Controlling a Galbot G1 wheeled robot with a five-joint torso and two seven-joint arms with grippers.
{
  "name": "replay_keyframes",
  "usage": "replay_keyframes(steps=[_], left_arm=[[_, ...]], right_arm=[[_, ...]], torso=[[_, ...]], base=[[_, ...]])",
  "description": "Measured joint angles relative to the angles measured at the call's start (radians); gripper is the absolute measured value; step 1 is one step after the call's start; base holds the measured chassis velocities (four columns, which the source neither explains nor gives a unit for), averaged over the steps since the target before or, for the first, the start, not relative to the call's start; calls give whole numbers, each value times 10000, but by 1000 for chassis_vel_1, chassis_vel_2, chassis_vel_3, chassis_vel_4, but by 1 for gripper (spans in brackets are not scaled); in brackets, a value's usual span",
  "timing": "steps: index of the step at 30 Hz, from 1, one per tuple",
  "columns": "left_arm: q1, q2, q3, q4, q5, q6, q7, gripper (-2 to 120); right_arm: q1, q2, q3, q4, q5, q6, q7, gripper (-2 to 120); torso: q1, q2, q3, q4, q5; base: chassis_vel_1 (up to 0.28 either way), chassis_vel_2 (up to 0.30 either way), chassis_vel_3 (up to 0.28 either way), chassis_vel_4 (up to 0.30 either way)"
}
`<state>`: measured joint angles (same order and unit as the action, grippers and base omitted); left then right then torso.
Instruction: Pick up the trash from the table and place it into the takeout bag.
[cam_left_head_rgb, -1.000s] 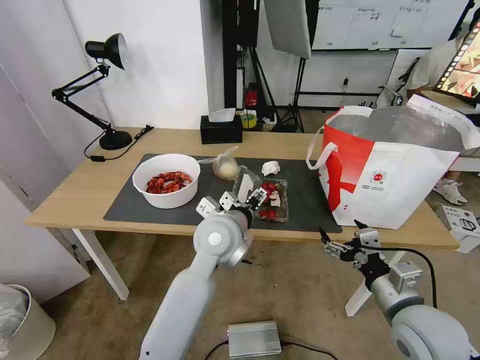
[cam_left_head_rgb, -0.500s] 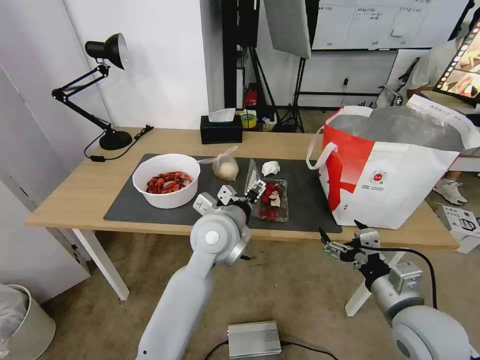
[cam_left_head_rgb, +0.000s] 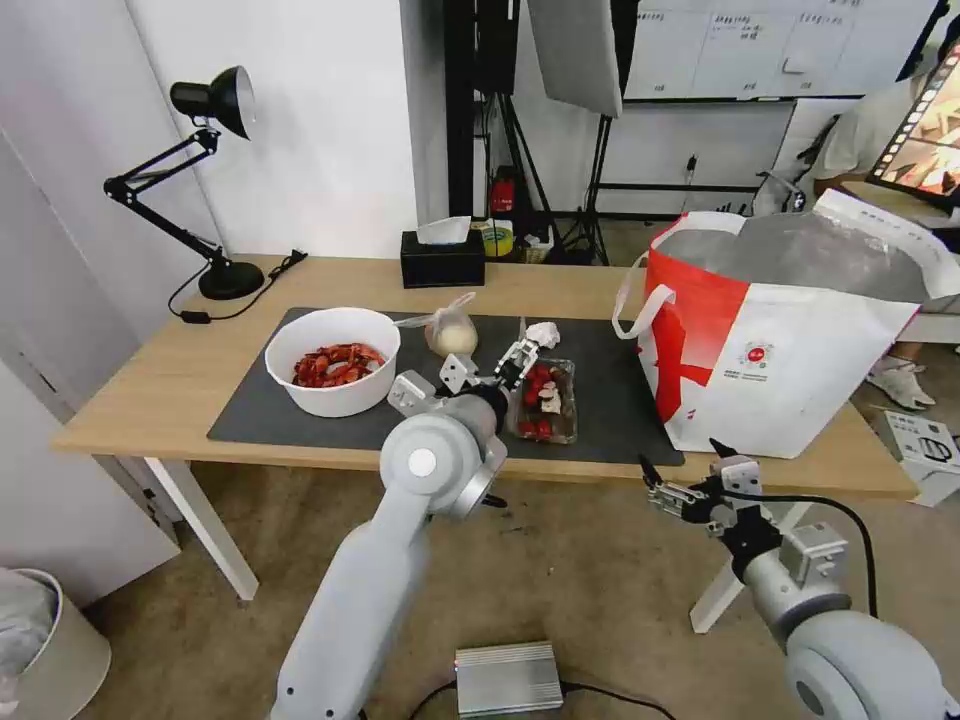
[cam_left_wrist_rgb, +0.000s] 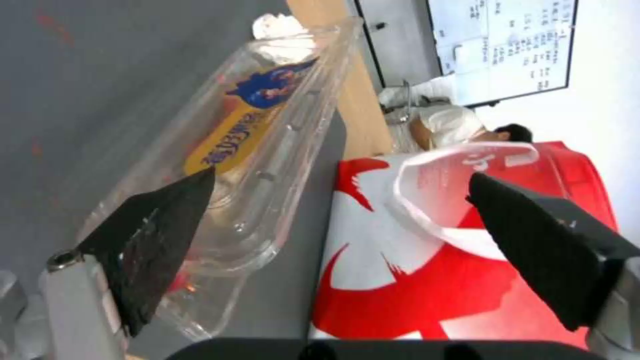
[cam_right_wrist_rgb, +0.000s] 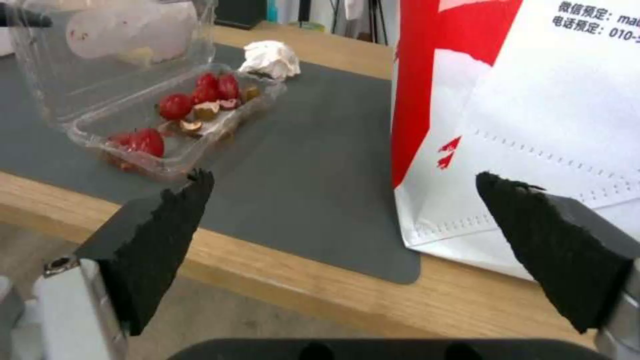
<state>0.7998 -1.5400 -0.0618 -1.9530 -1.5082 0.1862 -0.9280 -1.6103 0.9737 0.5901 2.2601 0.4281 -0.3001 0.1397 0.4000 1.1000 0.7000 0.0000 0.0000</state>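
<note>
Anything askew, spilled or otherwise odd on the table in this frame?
The clamshell tray has its clear lid standing up on edge rather than closed, with the open left gripper at it. Red scraps sit exposed in the base. Nothing looks spilled on the mat.

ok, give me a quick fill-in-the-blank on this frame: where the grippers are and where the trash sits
1. The left gripper, jaws open, is at the lid of the clear ____ tray.
2. The white bowl holds red ____.
3. The crumpled tissue lies on the dark grey ____.
4. The right gripper hangs in front of the table edge, jaws ____.

Missing words: clamshell; shells; mat; open
</note>
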Motion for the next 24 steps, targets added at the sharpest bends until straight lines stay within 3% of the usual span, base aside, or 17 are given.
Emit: replay_keyframes(steps=[18,24], left_arm=[[-29,-25,410,-18,-198,289,160,100],[31,21,613,23,412,702,181,100]], right_arm=[[-15,33,48,10,13,40,0,100],[-88,57,112,61,15,45,0,100]], torso=[[0,0,0,0,0],[0,-1,0,0,0]], base=[[0,0,0,0],[0,0,0,0]])
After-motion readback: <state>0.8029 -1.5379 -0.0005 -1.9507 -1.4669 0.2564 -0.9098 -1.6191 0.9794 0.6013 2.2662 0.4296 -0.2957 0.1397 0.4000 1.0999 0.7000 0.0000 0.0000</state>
